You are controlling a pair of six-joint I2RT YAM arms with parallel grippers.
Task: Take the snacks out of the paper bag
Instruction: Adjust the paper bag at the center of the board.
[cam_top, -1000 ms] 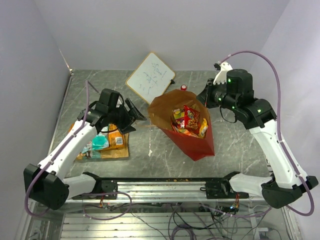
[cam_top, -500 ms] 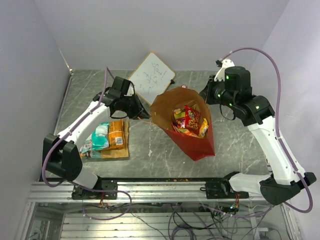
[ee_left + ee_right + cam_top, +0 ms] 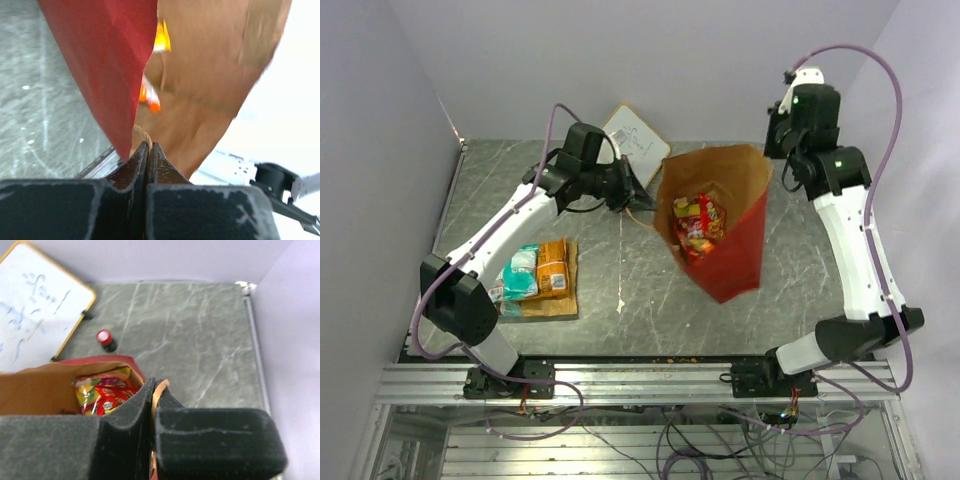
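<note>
A grey marbled table [image 3: 620, 270] stands between pale walls, with the two arms reaching over it from the near edge. The paper bag [image 3: 740, 255], red outside and brown inside, is in the middle right of the table, its mouth wide open toward the top camera and stretched between the two grippers. The left gripper [image 3: 148, 149] has its fingers pressed together on a thin twisted handle at the left rim of the bag. The right gripper [image 3: 152, 387] is closed in the same way on the handle at the far right rim. The white whiteboard [image 3: 638, 140] lies behind the bag. Several red and yellow snacks [image 3: 698, 222] are inside the bag. On the left, well apart from it, a teal packet [image 3: 520, 275] and an orange packet [image 3: 552, 265] lie on a tan-brown packet [image 3: 545, 305]. A small red-capped object [image 3: 104, 337] stands just behind the bag.
</note>
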